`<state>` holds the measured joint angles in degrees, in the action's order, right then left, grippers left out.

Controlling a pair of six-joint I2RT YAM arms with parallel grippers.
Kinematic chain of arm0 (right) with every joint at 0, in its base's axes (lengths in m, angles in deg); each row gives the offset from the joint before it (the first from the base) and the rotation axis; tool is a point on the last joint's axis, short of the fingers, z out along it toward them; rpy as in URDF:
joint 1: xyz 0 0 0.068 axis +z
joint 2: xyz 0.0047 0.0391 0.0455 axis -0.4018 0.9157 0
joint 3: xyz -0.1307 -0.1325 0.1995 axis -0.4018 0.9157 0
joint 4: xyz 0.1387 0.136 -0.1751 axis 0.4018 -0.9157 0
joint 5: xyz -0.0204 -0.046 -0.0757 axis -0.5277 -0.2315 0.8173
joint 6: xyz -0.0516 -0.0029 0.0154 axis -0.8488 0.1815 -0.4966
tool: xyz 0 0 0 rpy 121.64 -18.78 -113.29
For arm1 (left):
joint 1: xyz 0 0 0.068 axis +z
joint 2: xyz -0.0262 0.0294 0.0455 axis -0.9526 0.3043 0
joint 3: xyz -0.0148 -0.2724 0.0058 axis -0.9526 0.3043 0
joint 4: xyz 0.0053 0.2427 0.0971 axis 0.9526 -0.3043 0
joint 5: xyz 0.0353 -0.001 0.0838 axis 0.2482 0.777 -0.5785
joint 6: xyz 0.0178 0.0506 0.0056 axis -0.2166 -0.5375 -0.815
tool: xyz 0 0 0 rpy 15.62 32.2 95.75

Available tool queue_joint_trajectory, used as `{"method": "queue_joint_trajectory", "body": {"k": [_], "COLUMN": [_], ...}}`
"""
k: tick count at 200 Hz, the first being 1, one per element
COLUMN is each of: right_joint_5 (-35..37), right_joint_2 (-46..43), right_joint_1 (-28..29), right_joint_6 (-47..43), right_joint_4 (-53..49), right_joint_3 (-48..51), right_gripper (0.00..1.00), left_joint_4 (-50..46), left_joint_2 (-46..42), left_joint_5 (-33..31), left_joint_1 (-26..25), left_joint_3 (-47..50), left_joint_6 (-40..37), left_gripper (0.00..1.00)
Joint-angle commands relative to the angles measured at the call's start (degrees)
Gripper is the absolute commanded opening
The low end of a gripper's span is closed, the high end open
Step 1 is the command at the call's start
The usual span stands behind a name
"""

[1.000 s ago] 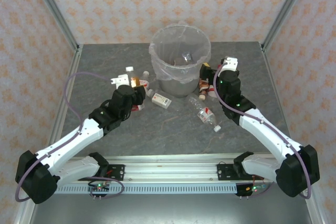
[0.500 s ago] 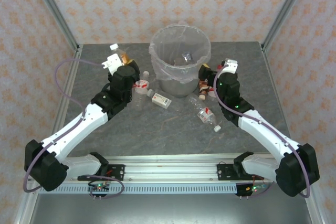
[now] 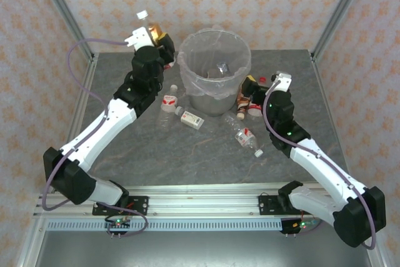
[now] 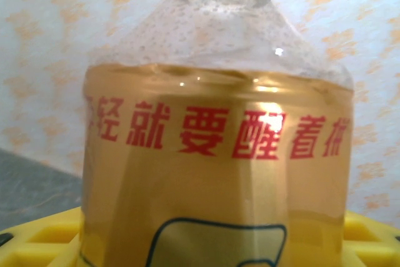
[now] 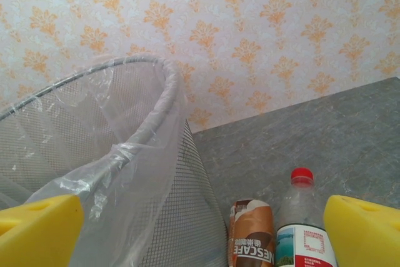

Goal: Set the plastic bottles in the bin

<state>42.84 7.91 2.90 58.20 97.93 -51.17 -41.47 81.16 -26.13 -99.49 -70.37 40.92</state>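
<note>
Judging from the scene, most of the task is left: the bin [image 3: 214, 73] is seen at upper centre of the tabletop [image 3: 206, 154], with several plastic bottles [image 3: 248, 138] lying round its foot. An amber bottle [image 4: 215, 173] is gripped in the left tool [image 3: 150, 40], raised at upper left beside the rim, unreleased; the right tool [image 3: 280, 81], spread wide and empty, is aimed at the back wall past the bin's right rim.

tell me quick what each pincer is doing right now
left pincer: shut on the amber bottle
right pincer: open, holding nothing
</note>
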Motion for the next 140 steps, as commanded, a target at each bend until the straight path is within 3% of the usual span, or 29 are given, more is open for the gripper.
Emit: {"method": "queue_joint_trajectory", "body": {"k": [1, 78, 140], "right_joint_5": [1.67, 1.58, 2.91], "right_joint_2": [-2.07, -4.43, -3.61], "right_joint_1": [0.00, 0.01, -0.02], "right_joint_6": [-0.09, -0.70, -1.54], "right_joint_4": [-1.16, -5.87, -6.19], "right_joint_3": [1.57, 1.80, 1.86], "right_gripper": [0.99, 0.99, 0.99], "left_joint_4": [1.49, -9.51, -28.32], "left_joint_2": [3.13, 18.74, 32.61], "left_joint_5": [8.14, 19.63, 15.67], "left_joint_1": [0.34, 0.00, -2.39], "left_joint_3": [-6.12, -25.60, -44.34], "left_joint_6": [-2.42, -2.85, -9.21], "left_gripper": [0.54, 0.54, 0.54]}}
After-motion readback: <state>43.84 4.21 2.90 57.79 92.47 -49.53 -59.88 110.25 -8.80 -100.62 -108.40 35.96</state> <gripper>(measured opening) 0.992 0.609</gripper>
